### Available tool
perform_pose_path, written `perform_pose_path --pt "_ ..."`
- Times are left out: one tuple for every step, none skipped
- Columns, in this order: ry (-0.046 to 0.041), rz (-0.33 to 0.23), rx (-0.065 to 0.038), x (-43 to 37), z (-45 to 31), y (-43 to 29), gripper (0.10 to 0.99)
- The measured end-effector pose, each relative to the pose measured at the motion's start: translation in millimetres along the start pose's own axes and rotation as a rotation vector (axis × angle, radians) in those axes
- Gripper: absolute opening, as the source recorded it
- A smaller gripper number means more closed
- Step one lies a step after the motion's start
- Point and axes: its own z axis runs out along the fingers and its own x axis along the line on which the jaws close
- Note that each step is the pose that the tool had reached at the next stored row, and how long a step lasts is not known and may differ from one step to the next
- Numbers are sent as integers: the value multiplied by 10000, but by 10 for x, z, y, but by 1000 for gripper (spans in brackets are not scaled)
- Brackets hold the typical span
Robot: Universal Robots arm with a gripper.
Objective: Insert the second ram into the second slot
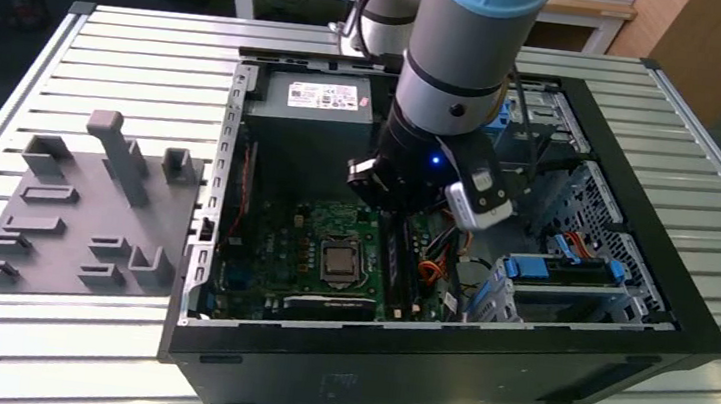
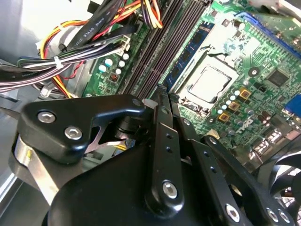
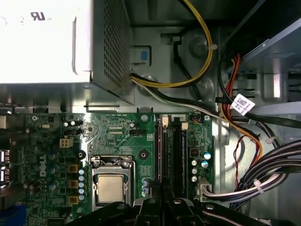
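Gripper [image 2: 162, 94], fingers pressed together, hanging low inside open computer case [image 1: 382, 375].
Grey fixture plate [image 1: 78, 208] is lying outside it. In the second wrist view, cable bundle [image 2: 70, 42] is crowding 1 side of the memory slots [image 2: 155, 47]; second ram [image 2: 188, 54] is standing in the slot beside the processor socket [image 2: 209, 84].

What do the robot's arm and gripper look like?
The arm is a silver-grey tube with a pale blue joint cap and a black wrist bearing a small blue light. The gripper is matte black, jointed links fastened with silver screws.
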Motion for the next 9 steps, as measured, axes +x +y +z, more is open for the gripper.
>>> perform_pose_path --pt "3 -69 3 0 5 -3 129" --pt "5 -136 5 0 11 -6 129" --pt "6 -183 7 -1 16 -12 129" --pt "6 -201 6 -1 23 -17 129" --pt "6 -201 5 -1 31 -21 129" --pt "7 -201 4 -2 41 -23 129" --pt "8 -201 8 -2 47 -25 129" --pt "9 -201 13 -2 53 -26 129" --pt "9 -201 17 -2 59 -29 129"
